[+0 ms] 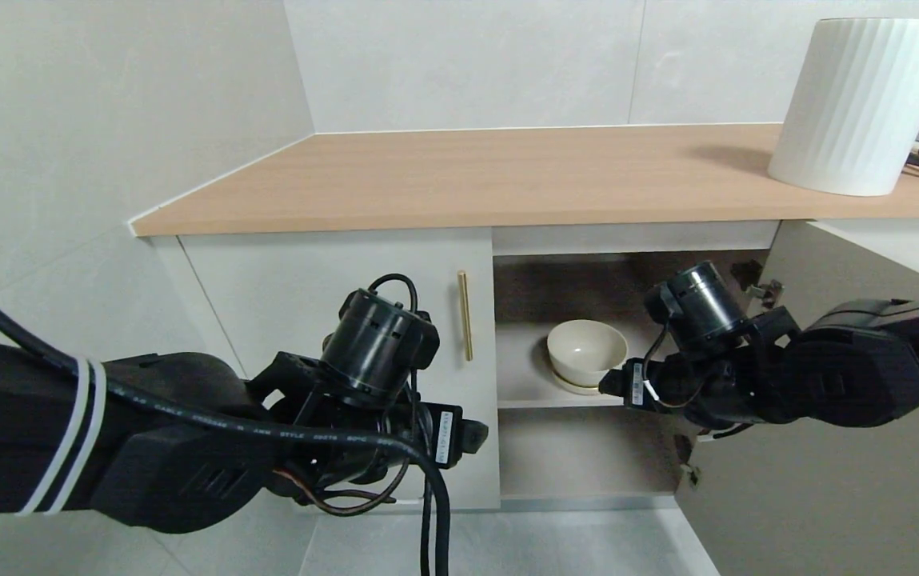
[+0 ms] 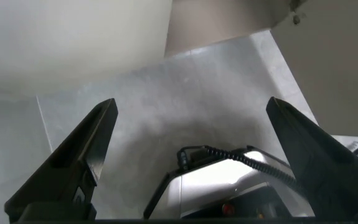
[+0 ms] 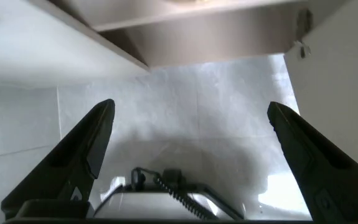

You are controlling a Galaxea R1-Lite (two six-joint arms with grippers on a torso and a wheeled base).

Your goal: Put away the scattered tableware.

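Close by right pincer (image 3: 190,106), bowl (image 1: 585,350) on shelf (image 1: 523,380)

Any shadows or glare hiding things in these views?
Head view: the white container casts a shadow leftward on the countertop; the cabinet is dim in its upper recess, yet the bowl is lit. Wrist views: the left gripper and right gripper, fingers open, read as dark silhouettes against the pale floor.
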